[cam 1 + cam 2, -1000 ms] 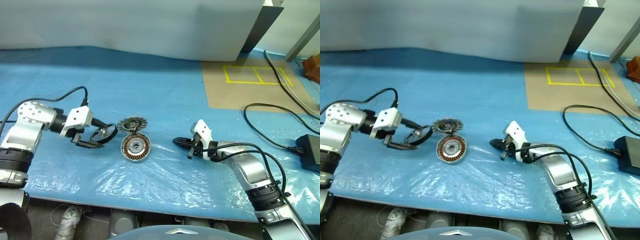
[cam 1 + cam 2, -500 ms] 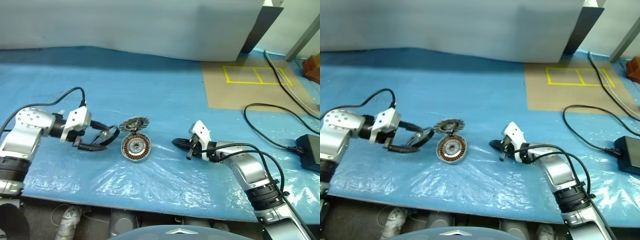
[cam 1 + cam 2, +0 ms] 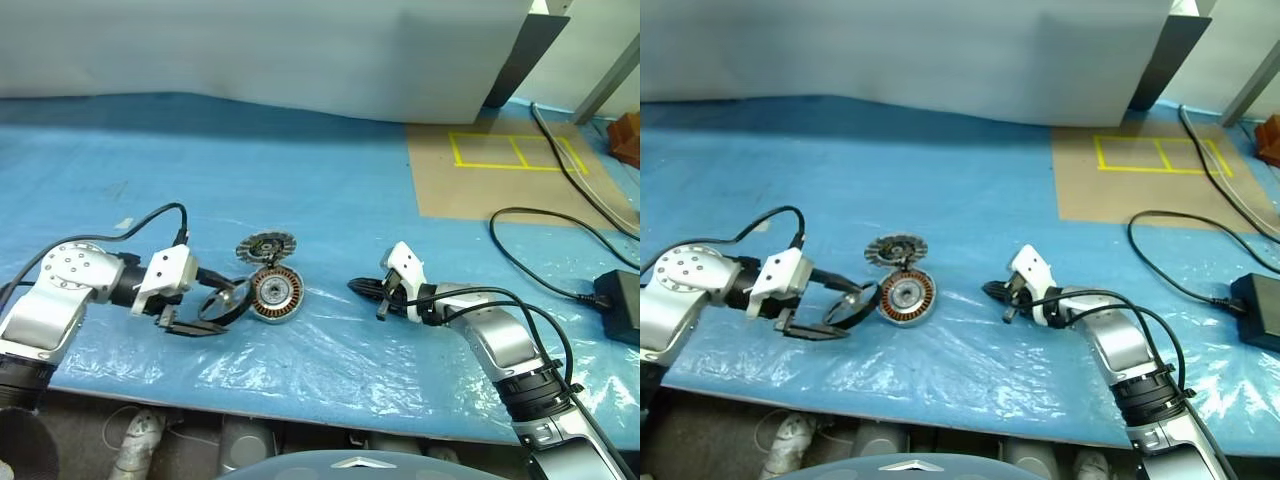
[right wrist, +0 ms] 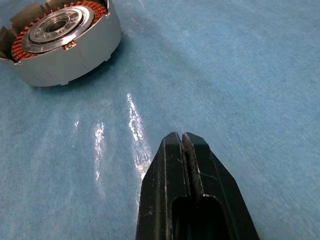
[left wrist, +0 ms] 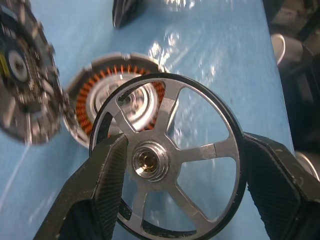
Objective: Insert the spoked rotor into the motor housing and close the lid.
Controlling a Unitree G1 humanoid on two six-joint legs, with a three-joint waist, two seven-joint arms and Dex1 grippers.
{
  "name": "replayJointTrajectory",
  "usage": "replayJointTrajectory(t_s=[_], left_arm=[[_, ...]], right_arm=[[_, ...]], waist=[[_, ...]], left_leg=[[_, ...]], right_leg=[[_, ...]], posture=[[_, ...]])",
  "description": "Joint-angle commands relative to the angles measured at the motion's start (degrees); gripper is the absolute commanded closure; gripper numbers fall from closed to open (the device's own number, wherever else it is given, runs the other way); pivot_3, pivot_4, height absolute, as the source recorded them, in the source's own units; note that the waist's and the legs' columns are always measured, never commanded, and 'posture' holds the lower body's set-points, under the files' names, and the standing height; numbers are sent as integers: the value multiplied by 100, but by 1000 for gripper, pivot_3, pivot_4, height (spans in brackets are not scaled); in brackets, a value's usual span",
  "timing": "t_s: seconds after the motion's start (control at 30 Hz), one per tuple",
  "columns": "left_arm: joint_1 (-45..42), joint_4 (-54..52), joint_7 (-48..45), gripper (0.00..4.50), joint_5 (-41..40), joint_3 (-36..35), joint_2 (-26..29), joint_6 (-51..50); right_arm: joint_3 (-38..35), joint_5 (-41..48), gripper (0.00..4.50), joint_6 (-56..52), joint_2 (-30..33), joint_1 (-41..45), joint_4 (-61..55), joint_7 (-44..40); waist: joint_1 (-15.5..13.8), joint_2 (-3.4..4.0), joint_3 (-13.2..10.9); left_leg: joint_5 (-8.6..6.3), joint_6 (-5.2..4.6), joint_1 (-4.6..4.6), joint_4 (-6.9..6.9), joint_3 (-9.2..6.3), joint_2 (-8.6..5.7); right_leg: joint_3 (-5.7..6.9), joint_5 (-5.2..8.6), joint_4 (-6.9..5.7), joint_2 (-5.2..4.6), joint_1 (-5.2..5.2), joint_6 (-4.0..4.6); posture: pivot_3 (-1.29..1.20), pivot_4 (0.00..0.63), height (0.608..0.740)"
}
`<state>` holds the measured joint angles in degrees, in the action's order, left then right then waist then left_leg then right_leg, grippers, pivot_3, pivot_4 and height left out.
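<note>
Left gripper [image 5: 180,185] with its two black fingers [image 5: 107,172] spread wide across the rotor [image 5: 167,160], clamping the thin black ring at opposite points of its rim; the silver spokes and small hub lie between the fingers. In the head views the rotor [image 3: 225,302] hangs tilted in this grip, just beside the housing [image 3: 275,293] on the side of the left arm and not seated in it (whether the ring's edge touches the housing wall cannot be told). The housing rests on the blue plastic sheet [image 3: 330,190], its ring of copper-brown coils and pale centre facing up. The lid [image 3: 265,246], ribbed and notch-rimmed, stands tilted open at the housing's back edge, still joined to it. Right gripper [image 3: 366,289], on the other side of the housing and apart from it, with its fingers [image 4: 175,165] pressed together and holding nothing, low over the sheet. A black cable [image 3: 545,262] and a dark box [image 3: 622,300] lie at the sheet's far right.
</note>
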<state>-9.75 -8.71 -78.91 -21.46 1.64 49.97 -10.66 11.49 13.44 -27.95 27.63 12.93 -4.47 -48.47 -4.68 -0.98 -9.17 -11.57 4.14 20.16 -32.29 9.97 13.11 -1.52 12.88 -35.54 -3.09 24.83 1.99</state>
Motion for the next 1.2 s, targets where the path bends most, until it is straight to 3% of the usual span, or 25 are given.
replayJointTrajectory(t_s=[0.03, 0.23, 0.47, 0.7, 1.2], left_arm=[[191, -357, 484, 1349, -119, -146, -262, -68], [160, -227, 1319, 1349, 176, -140, -870, 264], [165, -422, 1396, 1349, 167, -58, -826, 143], [135, -894, 1349, 1349, -529, -161, -761, -680], [41, -637, 1667, 1349, -10, 159, -1020, -303]], right_arm=[[-23, 15, 4500, 39, 12, 19, -100, -4], [14, -17, 4500, 24, 44, -26, -141, -18], [27, -57, 4500, 45, 58, -14, -95, -31], [42, -90, 4500, 51, 49, -55, -118, -25], [91, -156, 4500, 130, 33, -55, -40, -27]], waist=[[39, -1, 0], [65, 2, 1], [74, 2, 1], [74, 2, 1], [76, 2, 1]], left_leg=[[0, 0, 2, 0, -1, 1], [0, -1, -4, -5, -2, -3], [0, -1, -6, -8, -3, -1], [0, -1, -7, -8, -2, -2], [0, -2, -8, -9, -3, -2]], right_leg=[[1, 0, 0, 1, 0, 0], [0, -1, 0, -2, -8, -1], [1, -1, -1, 0, -11, -1], [-1, -1, -2, -1, -10, -1], [0, -1, -2, 0, -12, -1]], posture=[[0, 150, 740], [0, 150, 740], [0, 150, 740], [0, 150, 740], [0, 150, 740]])
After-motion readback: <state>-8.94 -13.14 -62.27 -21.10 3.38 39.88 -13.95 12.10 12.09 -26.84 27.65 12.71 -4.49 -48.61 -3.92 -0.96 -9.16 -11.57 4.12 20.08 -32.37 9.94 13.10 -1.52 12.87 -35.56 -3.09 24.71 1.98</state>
